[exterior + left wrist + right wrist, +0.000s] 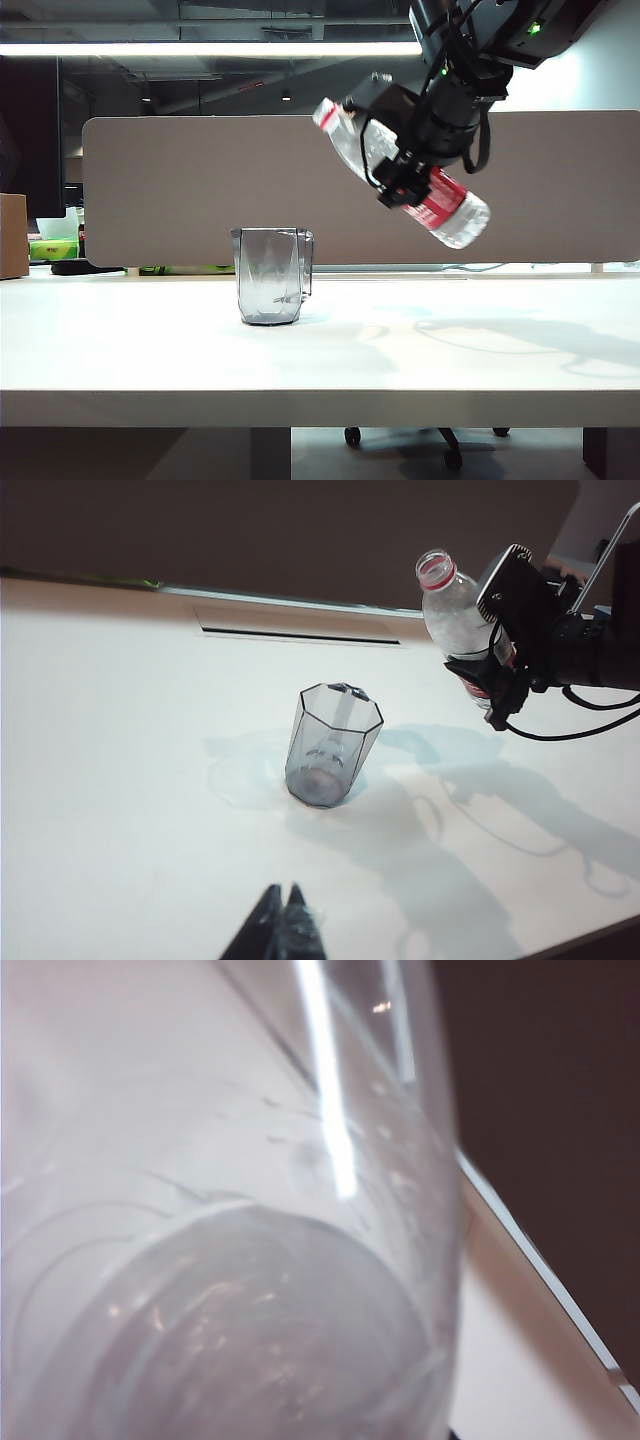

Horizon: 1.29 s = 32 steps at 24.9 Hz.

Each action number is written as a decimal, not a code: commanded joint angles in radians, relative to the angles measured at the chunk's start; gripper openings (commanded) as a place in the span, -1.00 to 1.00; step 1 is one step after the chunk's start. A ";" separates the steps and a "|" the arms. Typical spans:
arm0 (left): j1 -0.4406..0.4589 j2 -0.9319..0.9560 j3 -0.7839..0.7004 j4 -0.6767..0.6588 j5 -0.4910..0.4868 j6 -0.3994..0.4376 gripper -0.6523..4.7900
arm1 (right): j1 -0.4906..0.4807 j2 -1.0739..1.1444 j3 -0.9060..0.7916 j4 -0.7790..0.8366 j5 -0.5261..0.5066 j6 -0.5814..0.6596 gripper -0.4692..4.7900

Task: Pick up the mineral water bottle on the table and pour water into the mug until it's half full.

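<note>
— Right gripper (405, 170), upper right of the exterior view, is clamped around the middle of the tall clear plastic mineral water bottle with the red neck ring and red-and-white label (400, 170). Bottle's tilted, its open mouth up and to the left, its base lower right, well above the table.

— And the left gripper (283, 905)?

— Low in the left wrist view, tips together and holding nothing — parked above the wide white desk top (120, 360).

— Where's the mug?

— The small smoky-grey faceted transparent mug (270, 275) stands upright on the table, left of centre, handle on its right side. The bottle mouth is near it but sits up and to the right of its rim, not over it. I see no stream of water, and how much is in the mug I cannot tell.

— So which step?

— I'd judge it the carry-and-tip into pouring position. Next the mouth should go left until it hangs over the rim, then the neck should dip gently — a sharp tilt could overshoot the mug or slosh past half.
</note>
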State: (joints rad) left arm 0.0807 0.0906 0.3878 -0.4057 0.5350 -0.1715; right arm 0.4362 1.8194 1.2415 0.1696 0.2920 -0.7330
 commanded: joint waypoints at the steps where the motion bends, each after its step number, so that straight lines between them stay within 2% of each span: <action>1: 0.000 0.002 0.002 -0.005 0.000 0.007 -0.78 | 0.003 -0.014 0.010 0.005 0.010 -0.083 0.19; 16: 0.000 0.002 0.002 -0.006 0.000 0.007 -0.78 | 0.007 -0.008 0.011 -0.015 0.024 -0.335 0.19; 27: 0.000 0.002 0.003 -0.006 0.001 0.006 -0.78 | 0.032 0.041 0.084 -0.019 0.056 -0.407 0.19; 32: 0.000 0.002 0.003 -0.005 0.001 0.006 -0.78 | 0.043 0.050 0.096 -0.016 0.068 -0.496 0.19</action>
State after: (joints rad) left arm 0.0807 0.0906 0.3878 -0.4229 0.5350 -0.1715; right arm 0.4740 1.8778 1.3216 0.1017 0.3450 -1.1942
